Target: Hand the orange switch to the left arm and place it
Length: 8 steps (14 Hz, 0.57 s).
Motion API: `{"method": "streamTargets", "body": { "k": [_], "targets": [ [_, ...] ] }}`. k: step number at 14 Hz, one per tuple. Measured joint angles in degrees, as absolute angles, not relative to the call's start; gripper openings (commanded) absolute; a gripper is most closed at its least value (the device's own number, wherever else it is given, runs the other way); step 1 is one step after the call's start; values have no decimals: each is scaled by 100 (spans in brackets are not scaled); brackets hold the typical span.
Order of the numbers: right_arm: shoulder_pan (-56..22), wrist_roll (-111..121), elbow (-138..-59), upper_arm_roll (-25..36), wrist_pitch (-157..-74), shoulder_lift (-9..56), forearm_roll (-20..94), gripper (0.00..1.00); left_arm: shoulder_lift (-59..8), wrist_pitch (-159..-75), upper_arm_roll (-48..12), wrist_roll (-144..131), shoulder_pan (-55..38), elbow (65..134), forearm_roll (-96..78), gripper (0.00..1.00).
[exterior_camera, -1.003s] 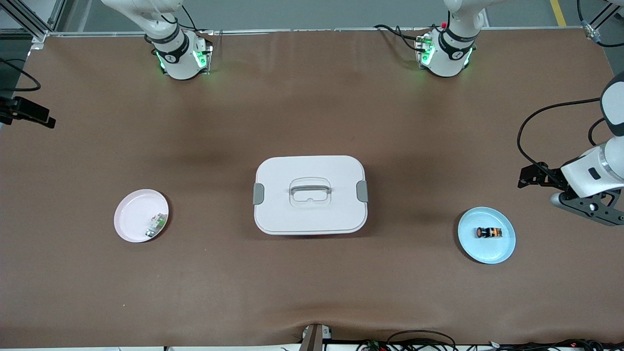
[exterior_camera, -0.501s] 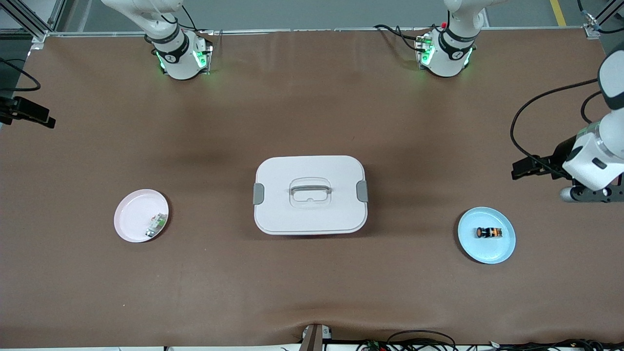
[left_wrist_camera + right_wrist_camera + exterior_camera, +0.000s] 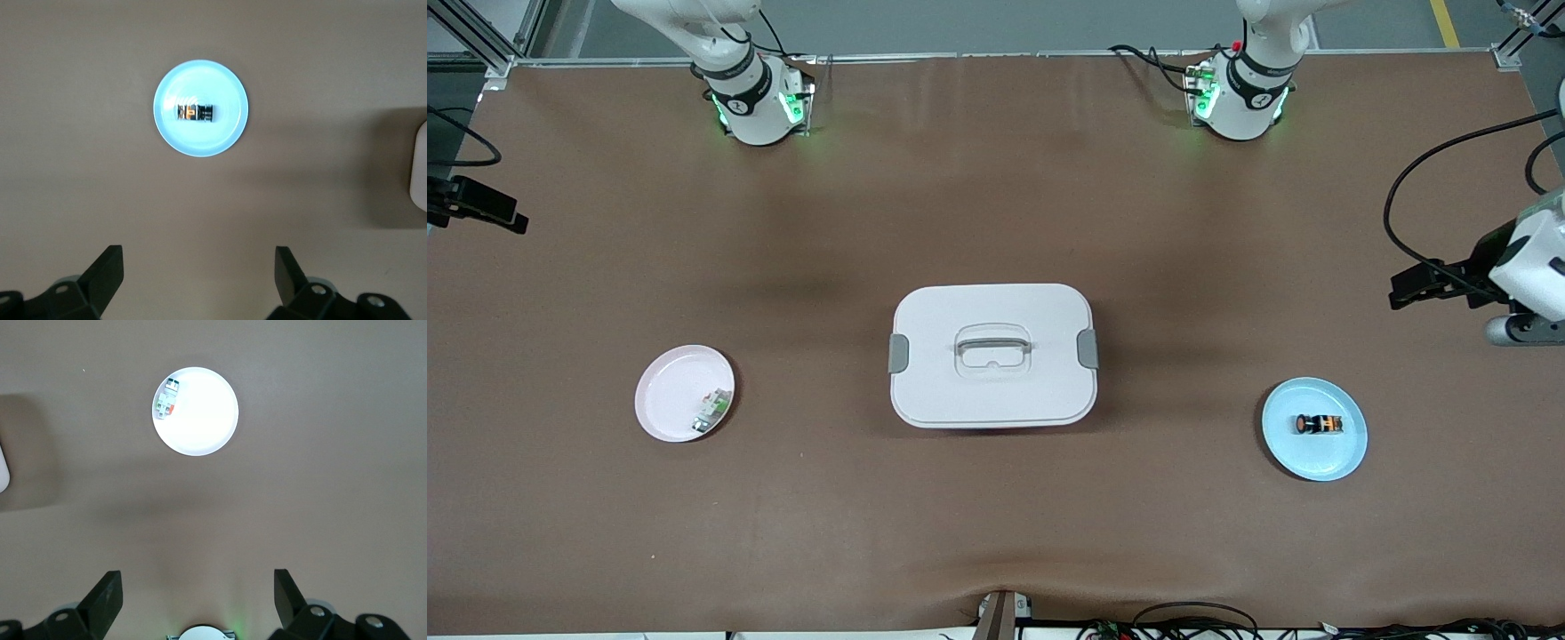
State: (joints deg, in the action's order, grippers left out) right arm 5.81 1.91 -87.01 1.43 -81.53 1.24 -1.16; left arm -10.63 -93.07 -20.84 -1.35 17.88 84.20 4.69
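Observation:
The orange switch point(image 3: 1319, 425) lies on its side on a blue plate point(image 3: 1316, 458) toward the left arm's end of the table. It also shows in the left wrist view point(image 3: 194, 112), on the same plate point(image 3: 200, 141). My left gripper point(image 3: 198, 263) is open and empty, high over bare table beside the plate; its wrist point(image 3: 1534, 258) shows at the front view's edge. The white box point(image 3: 992, 382) stands shut at the table's middle. My right gripper point(image 3: 198, 587) is open and empty, high over bare table, at the front view's left edge.
A pink plate point(image 3: 665, 391) holding a small green-and-white component point(image 3: 711, 411) lies toward the right arm's end; both show in the right wrist view, plate point(image 3: 207, 420) and component point(image 3: 165, 401). The box's edge point(image 3: 419, 167) shows in the left wrist view.
The left arm's hand has turned from tilted to level and drifted away from the blue plate toward the table's end. The switch, plates and box have not moved.

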Motion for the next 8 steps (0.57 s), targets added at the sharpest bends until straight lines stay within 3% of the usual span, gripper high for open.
{"method": "streamTargets", "body": {
  "k": [2, 4, 8],
  "targets": [
    [581, 190, -8701, 142, -8153, 124, -116, 100, -973, -9141, -1973, 10, 1752, 8281, 461, 100],
    [581, 190, -8700, 140, -8153, 126, -116, 100, -697, -8938, -1448, 27, 1251, 8294, 410, 100],
    [580, 187, -8699, 138, -8153, 131, 17, 100, 68, -8772, -627, -181, 479, 8880, -137, 100]
  ]
}}
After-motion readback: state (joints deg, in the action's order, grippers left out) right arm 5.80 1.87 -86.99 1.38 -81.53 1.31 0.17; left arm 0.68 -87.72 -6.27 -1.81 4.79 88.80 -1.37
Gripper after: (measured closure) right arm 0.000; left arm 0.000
